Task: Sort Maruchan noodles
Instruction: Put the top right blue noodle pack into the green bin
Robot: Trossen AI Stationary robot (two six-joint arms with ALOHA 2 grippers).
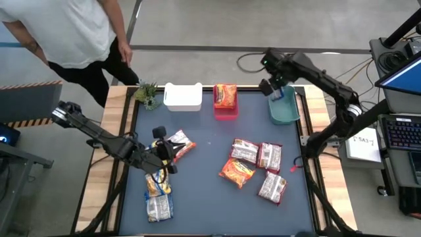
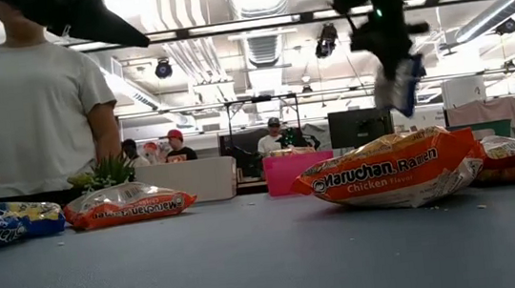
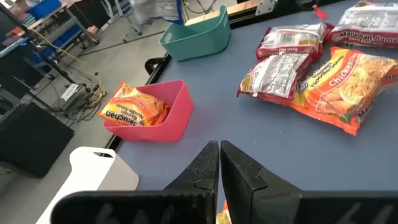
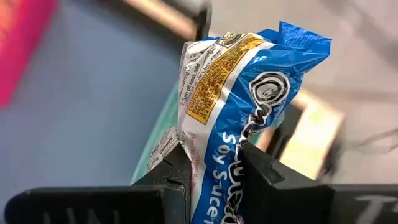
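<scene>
Right gripper holds a blue packet above the teal bin.

Nearest the low camera, an orange packet (image 2: 396, 170) reads "Maruchan Ramen Chicken Flavor". The left gripper (image 1: 162, 153) hovers clenched and empty above the table. Farther back, the pink bin (image 3: 163, 116) holds another orange packet (image 3: 134, 107). The right gripper (image 4: 211, 163) grasps a blue packet (image 4: 249, 106) reading "Soy Sauce" above the teal bin (image 1: 284, 109).

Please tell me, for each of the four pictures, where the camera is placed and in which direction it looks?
High: above the table, looking straight down; both arms show.
Low: at table-top height, looking level across; the right gripper hangs from above.
Left wrist: on the left arm, past the shut left gripper toward the pink bin.
Right wrist: on the right arm, at the blue packet it holds.
Shared: high and left wrist both show the teal bin.
</scene>
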